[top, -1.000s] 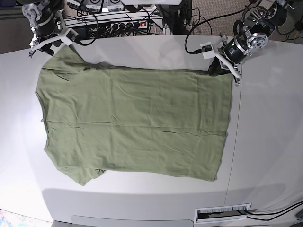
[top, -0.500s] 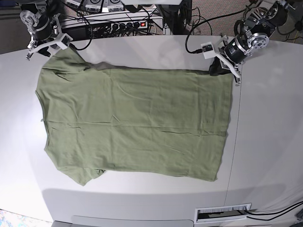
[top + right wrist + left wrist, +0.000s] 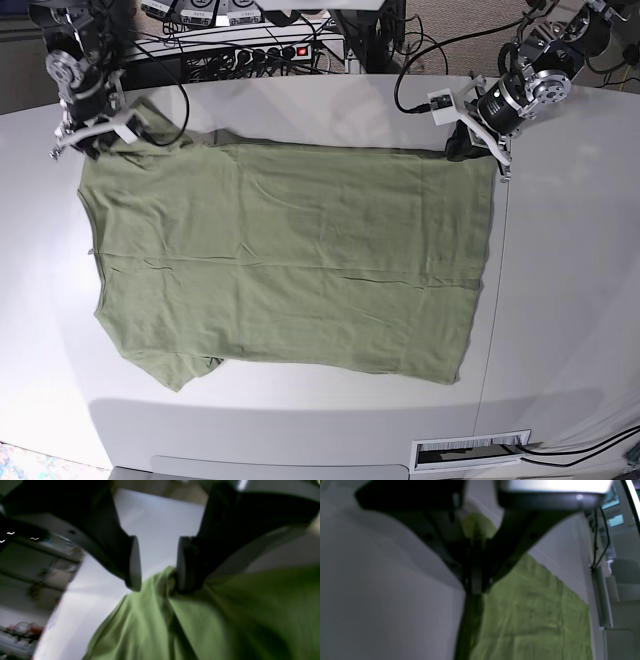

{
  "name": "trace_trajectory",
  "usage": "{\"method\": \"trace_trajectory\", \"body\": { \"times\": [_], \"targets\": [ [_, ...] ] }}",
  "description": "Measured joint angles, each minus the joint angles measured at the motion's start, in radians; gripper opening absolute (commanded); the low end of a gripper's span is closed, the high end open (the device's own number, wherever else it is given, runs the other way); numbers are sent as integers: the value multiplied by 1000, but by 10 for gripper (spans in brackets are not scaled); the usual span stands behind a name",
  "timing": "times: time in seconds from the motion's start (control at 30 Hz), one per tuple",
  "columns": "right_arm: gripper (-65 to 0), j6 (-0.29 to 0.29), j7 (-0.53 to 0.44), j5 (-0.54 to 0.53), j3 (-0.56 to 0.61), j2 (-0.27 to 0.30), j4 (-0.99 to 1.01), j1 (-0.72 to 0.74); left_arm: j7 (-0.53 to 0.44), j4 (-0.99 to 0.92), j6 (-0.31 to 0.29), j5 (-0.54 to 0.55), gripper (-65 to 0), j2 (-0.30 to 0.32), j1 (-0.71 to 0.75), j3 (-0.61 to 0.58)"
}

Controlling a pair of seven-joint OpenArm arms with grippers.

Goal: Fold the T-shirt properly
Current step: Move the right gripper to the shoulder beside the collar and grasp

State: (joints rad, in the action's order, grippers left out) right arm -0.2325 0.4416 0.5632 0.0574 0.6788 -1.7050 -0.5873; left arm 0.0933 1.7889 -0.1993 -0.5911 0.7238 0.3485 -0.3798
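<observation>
The sage-green T-shirt (image 3: pixel 290 260) lies spread flat on the white table (image 3: pixel 570 300), neckline to the left and hem to the right. My left gripper (image 3: pixel 470 150) is at the shirt's far hem corner; in the left wrist view it (image 3: pixel 475 590) is shut on a pinch of the T-shirt (image 3: pixel 532 610). My right gripper (image 3: pixel 105 140) is low over the far sleeve. In the right wrist view it (image 3: pixel 157 575) is open, with the fingers (image 3: pixel 133 562) either side of a raised fold of the T-shirt (image 3: pixel 225 610).
A power strip and cables (image 3: pixel 270 50) lie behind the table's far edge. A seam (image 3: pixel 503 260) runs across the table just right of the hem. A slotted label plate (image 3: pixel 470 450) sits at the front edge.
My right gripper has come forward and down from behind the table's far edge onto the far sleeve, which now looks bunched. My left gripper has barely moved and stays shut on the hem corner.
</observation>
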Motion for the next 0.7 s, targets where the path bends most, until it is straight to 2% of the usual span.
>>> {"method": "trace_trajectory", "body": {
  "times": [0.07,0.2,0.23,0.37,0.6,0.7],
  "targets": [
    [-416,8,37,25,52,2,18,44,0,0,0,0,-650,0,2,0],
    [-534,8,112,32,103,2,18,72,3,0,1,0,-650,0,3,0],
    [-542,3,127,26,103,2,13,72,4,0,1,0,-650,0,4,0],
    [-541,-5,185,19,108,0,-37,35,5,3,3,0,-650,0,13,0],
    [-541,-17,185,22,109,-1,-137,-77,4,3,9,-15,-650,-1,17,1],
    [-547,-18,182,20,109,-1,-142,-81,4,3,9,-15,-650,0,17,1]
  ]
}}
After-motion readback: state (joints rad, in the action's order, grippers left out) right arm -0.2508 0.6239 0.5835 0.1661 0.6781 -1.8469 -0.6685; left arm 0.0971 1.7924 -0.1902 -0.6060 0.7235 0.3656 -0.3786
